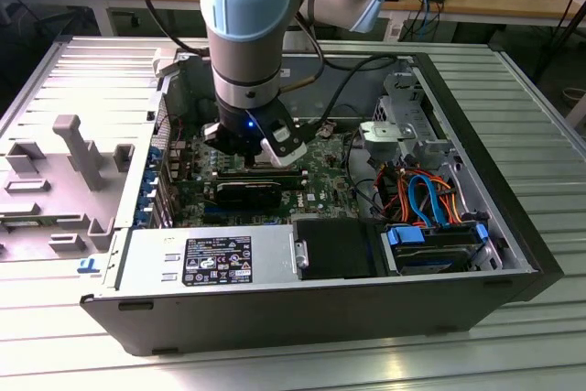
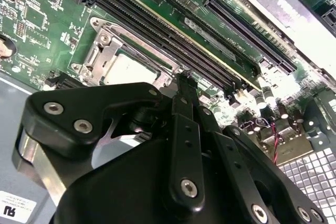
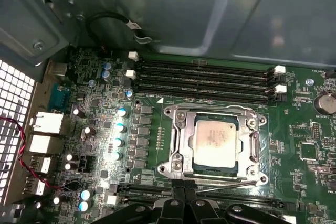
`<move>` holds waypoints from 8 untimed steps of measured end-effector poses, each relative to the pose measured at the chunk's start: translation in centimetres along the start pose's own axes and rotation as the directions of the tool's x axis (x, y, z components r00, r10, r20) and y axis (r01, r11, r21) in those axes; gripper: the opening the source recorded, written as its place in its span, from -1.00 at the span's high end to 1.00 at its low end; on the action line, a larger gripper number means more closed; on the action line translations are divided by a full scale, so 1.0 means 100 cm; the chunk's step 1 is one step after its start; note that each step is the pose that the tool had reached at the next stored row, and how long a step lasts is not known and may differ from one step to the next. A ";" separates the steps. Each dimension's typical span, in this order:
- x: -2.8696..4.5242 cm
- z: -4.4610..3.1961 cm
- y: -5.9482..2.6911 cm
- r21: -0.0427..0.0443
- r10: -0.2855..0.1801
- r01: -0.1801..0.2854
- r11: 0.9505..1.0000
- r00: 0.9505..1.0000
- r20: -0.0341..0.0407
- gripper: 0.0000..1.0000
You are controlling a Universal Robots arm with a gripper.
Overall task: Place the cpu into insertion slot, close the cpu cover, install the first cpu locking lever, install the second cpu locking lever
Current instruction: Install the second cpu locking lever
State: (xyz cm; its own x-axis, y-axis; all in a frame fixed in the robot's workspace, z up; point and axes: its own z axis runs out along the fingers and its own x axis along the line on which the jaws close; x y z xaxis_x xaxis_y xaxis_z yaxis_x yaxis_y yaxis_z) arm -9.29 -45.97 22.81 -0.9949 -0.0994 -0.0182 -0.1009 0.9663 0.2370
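Your cpu already lies flat in the slot on the motherboard, and the cover looks shut down around it, framing the chip. In the first wrist view the claw stands at the socket's 6 o'clock edge, its fingers pinched together on nothing, right by a thin lever lying along that edge. Whether either lever is latched you cannot tell, so I judge that part still open.
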 end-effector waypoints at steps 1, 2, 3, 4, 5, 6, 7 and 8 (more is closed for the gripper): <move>0.0002 0.0004 -0.0003 0.000 0.000 0.000 1.000 1.000 0.000 0.79; 0.0004 0.0007 -0.0005 0.000 0.000 0.000 1.000 1.000 0.000 0.79; 0.0012 0.0016 -0.0007 0.000 0.000 0.000 1.000 1.000 0.000 0.79; 0.0014 0.0023 -0.0008 0.000 0.000 0.000 1.000 1.000 0.000 0.79; 0.0015 0.0028 -0.0010 0.000 0.000 0.000 1.000 1.000 0.000 0.79; 0.0016 0.0032 -0.0010 0.000 0.000 0.000 1.000 1.000 0.000 0.79; 0.0019 0.0041 -0.0012 0.000 0.000 0.000 1.000 1.000 0.000 0.79; 0.0024 0.0053 -0.0014 0.000 0.000 0.000 1.000 1.000 0.000 0.79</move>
State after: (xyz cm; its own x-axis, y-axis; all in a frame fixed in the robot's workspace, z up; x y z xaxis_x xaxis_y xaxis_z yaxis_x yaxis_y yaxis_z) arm -9.52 -46.00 22.26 -0.9949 -0.0992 -0.0180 -0.1007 0.9663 0.2367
